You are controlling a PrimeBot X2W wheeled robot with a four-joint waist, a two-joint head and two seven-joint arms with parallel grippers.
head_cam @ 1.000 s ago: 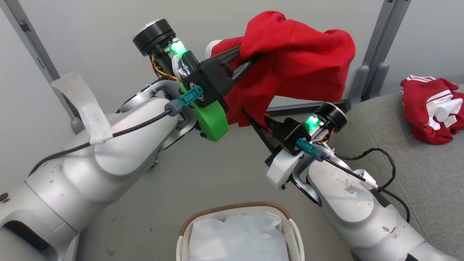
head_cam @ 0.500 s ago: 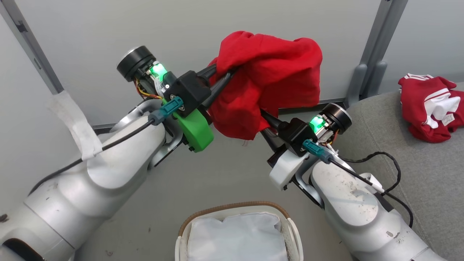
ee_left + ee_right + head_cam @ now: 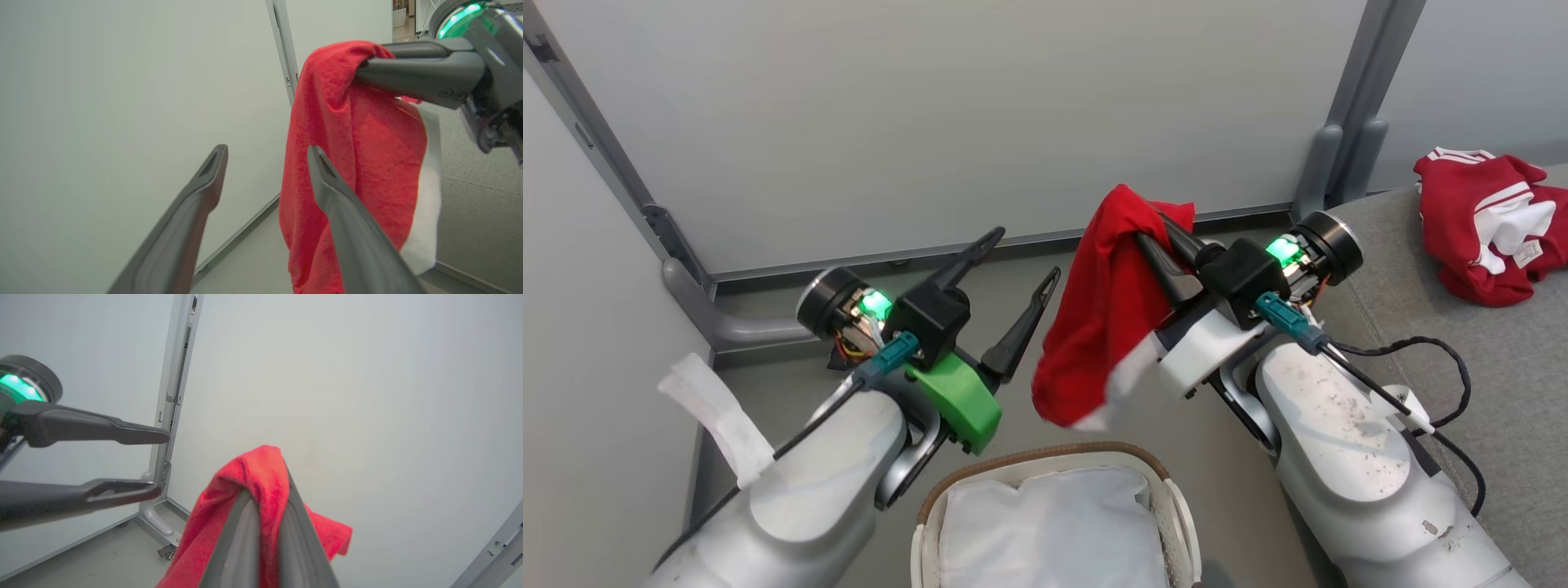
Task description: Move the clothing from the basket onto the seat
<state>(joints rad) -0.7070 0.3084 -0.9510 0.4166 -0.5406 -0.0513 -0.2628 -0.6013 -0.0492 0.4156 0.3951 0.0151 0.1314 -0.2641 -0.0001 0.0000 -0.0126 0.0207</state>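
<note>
- Since a second ago: dropped lower, let go of the cloth and sprung wide apart on the left tool (image 3: pixel 1023 255), with nothing between its fingers.
- Clamped tight in the right tool (image 3: pixel 1156 237): plain red garment (image 3: pixel 1094 343), hanging limp just beyond the basket (image 3: pixel 1045 452), clear of the seat (image 3: pixel 1503 384), white trim at its low edge.
- Right fingertips buried under cloth, hard to make out.
- Crumpled on the seat, far right: striped jersey (image 3: pixel 1474 237), number hidden, edge cut off.
- Near side of the basket cropped, white liner (image 3: pixel 1054 531) inside.
</note>
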